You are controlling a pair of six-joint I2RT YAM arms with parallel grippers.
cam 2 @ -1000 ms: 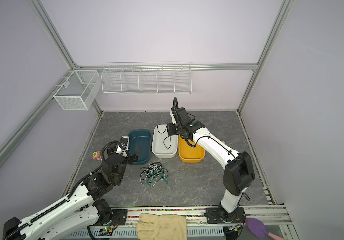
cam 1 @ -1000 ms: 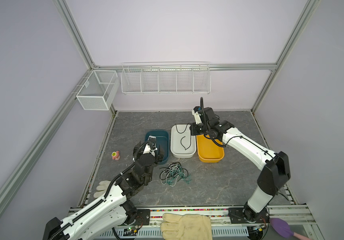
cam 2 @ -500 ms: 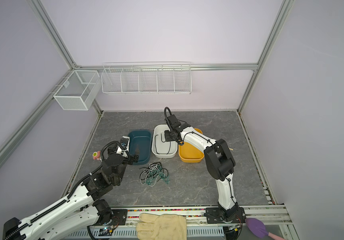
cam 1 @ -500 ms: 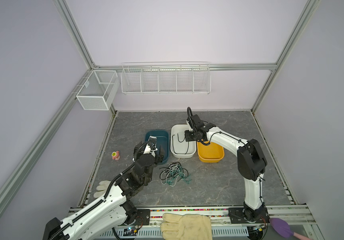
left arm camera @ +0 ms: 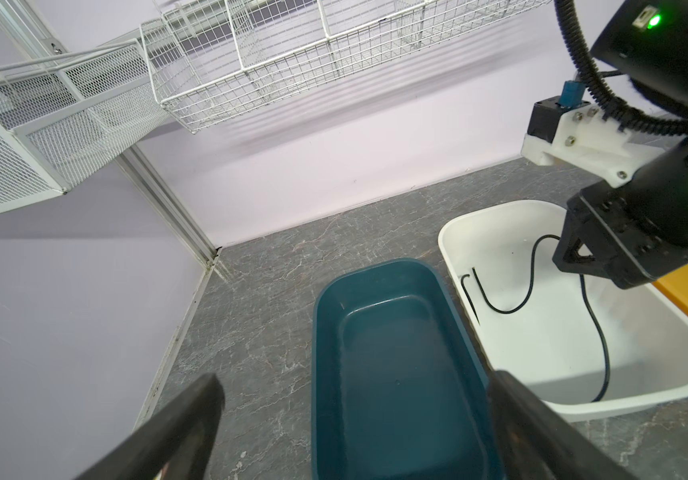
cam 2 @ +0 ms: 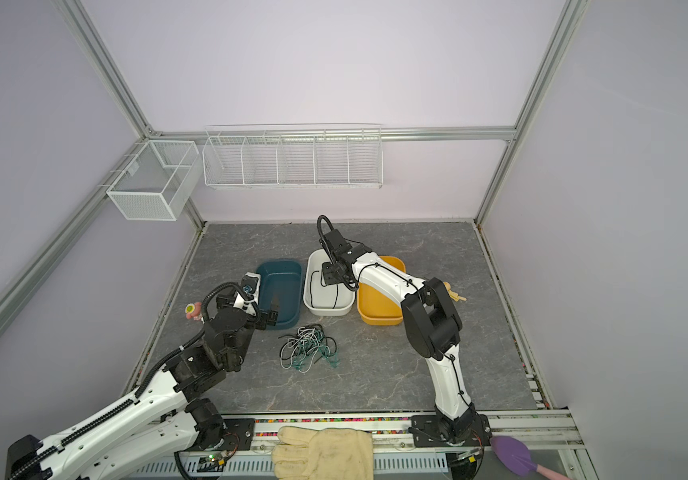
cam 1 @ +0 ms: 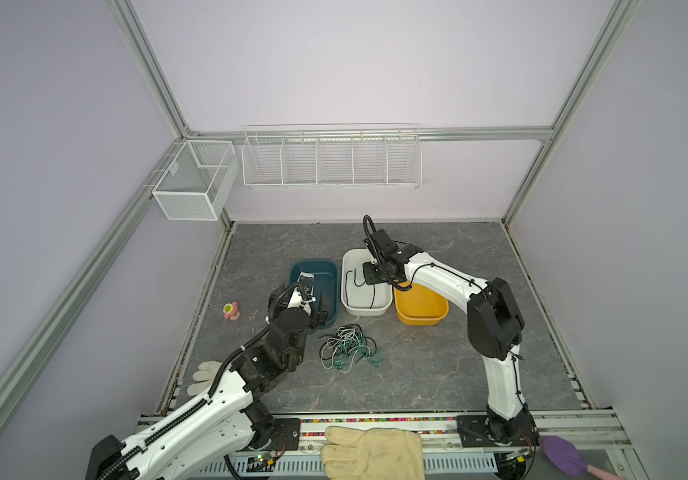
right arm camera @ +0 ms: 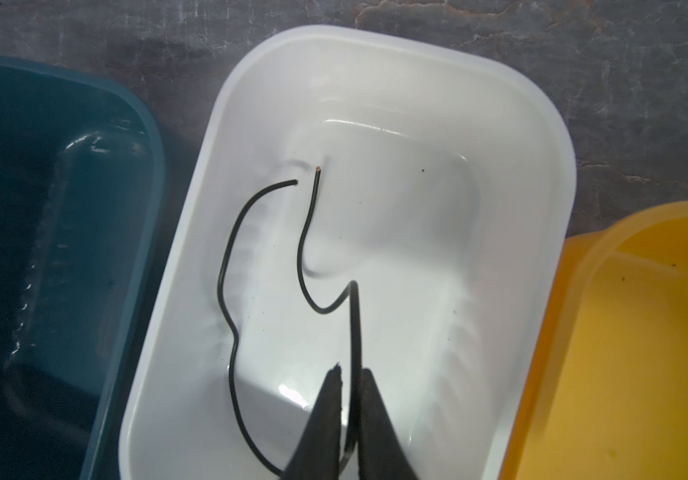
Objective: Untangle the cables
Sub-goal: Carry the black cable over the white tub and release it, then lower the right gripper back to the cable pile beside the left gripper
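Note:
A tangle of thin black, white and teal-green cables (cam 1: 348, 347) (cam 2: 307, 347) lies on the grey floor in front of the bins. One separate black cable (right arm camera: 230, 291) (cam 1: 350, 282) (left arm camera: 529, 282) lies looped inside the white bin (cam 1: 359, 309). My right gripper (right arm camera: 350, 370) (cam 1: 369, 276) (cam 2: 328, 276) hangs low over that bin. Its fingers are parted by a narrow gap, and the black cable runs through the gap against one finger. My left gripper (left arm camera: 355, 384) (cam 1: 298, 305) (cam 2: 251, 307) stands wide open and empty at the near end of the teal bin (left arm camera: 392, 332).
The teal bin (cam 1: 313, 266), the white bin and a yellow bin (cam 1: 421, 316) stand side by side. A pink toy (cam 1: 231, 309) lies at the left. A beige glove (cam 1: 371, 453) and a purple tool (cam 1: 562, 453) rest on the front rail. Wire baskets (cam 1: 330, 158) hang on the back wall.
My right arm has swung left from the yellow bin's side to low over the white bin, and its fingers have parted slightly. The left arm and the tangle have not moved.

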